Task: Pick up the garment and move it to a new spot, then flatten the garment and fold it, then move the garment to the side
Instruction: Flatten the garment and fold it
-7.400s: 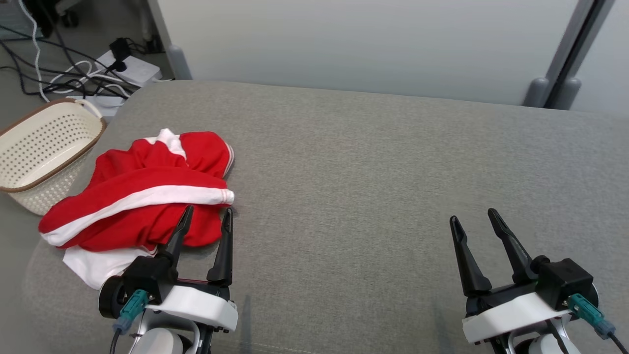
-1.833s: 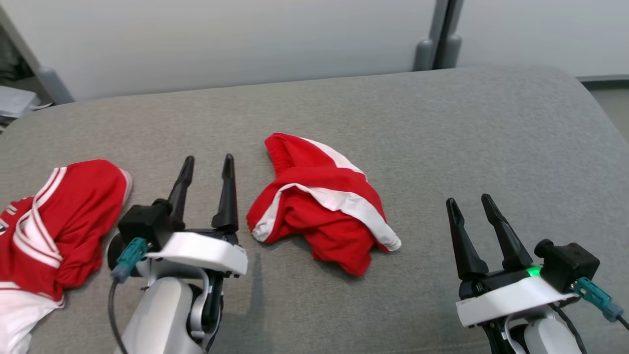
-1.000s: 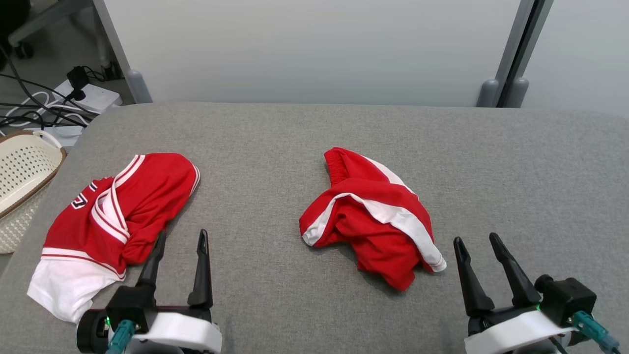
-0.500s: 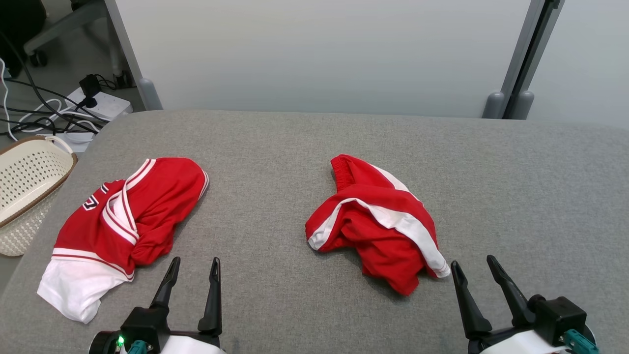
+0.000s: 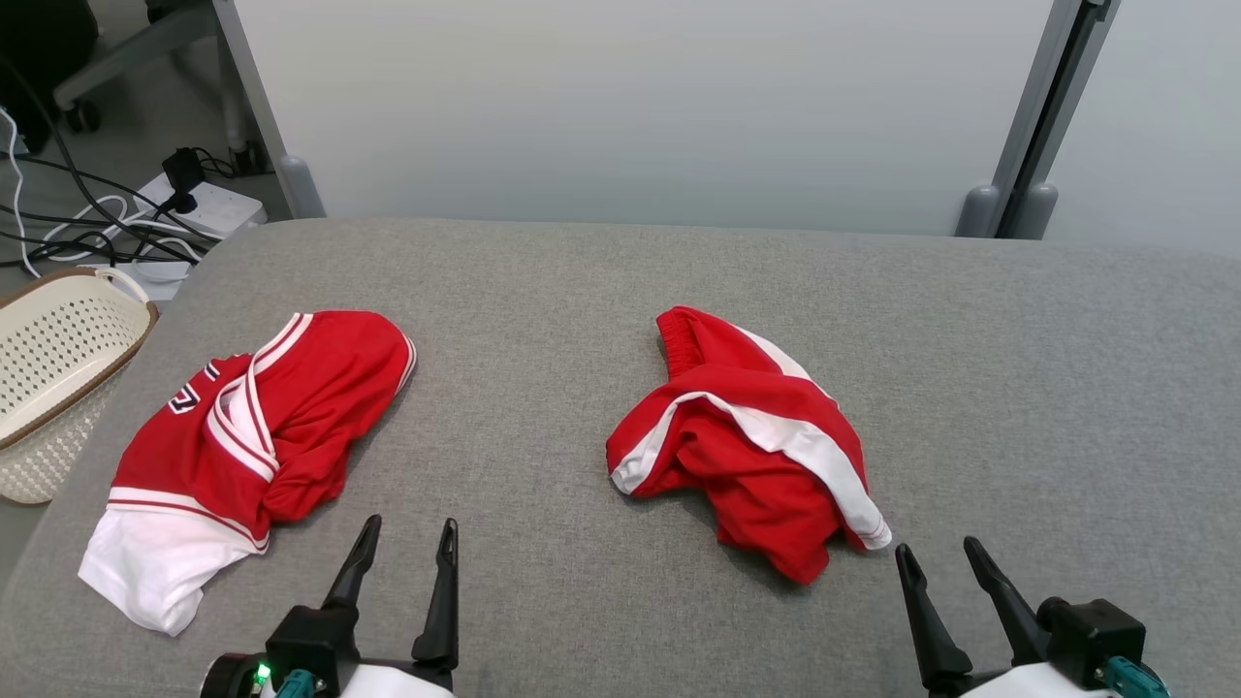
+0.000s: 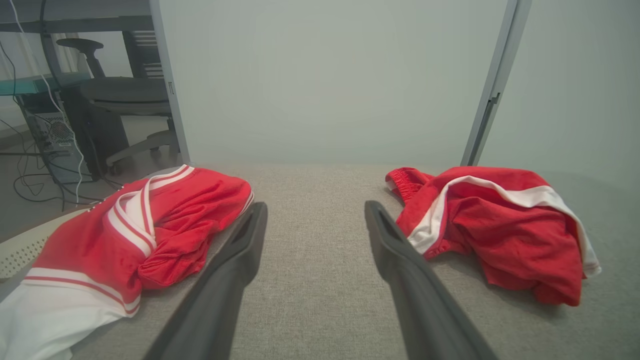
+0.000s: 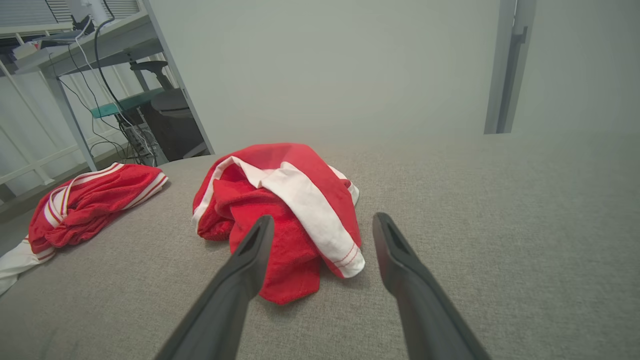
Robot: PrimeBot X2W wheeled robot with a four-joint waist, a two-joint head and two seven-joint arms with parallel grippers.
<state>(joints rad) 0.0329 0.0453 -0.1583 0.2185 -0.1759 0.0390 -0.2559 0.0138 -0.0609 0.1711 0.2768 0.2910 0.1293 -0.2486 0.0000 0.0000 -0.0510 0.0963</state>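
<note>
A crumpled red garment with white stripes [image 5: 751, 436] [image 6: 492, 225] [image 7: 280, 210] lies bunched in the middle of the grey cushioned surface [image 5: 679, 281]. My left gripper [image 5: 407, 533] [image 6: 315, 212] stands open near the front edge, between the two garments and touching neither. My right gripper [image 5: 936, 555] [image 7: 322, 225] is open too, just in front of and to the right of the crumpled garment's white-striped hem, with nothing between its fingers.
A second red and white jersey [image 5: 242, 436] [image 6: 125, 235] [image 7: 80, 200] lies crumpled at the left. A cream perforated basket [image 5: 58, 368] stands off the left edge, with cables and a power strip [image 5: 194, 199] on the floor behind. A pale wall runs along the back.
The camera has turned, so the whole picture shifted. The red garment was carried from the left pile to the middle and let go. Both grippers have drawn back toward the front edge.
</note>
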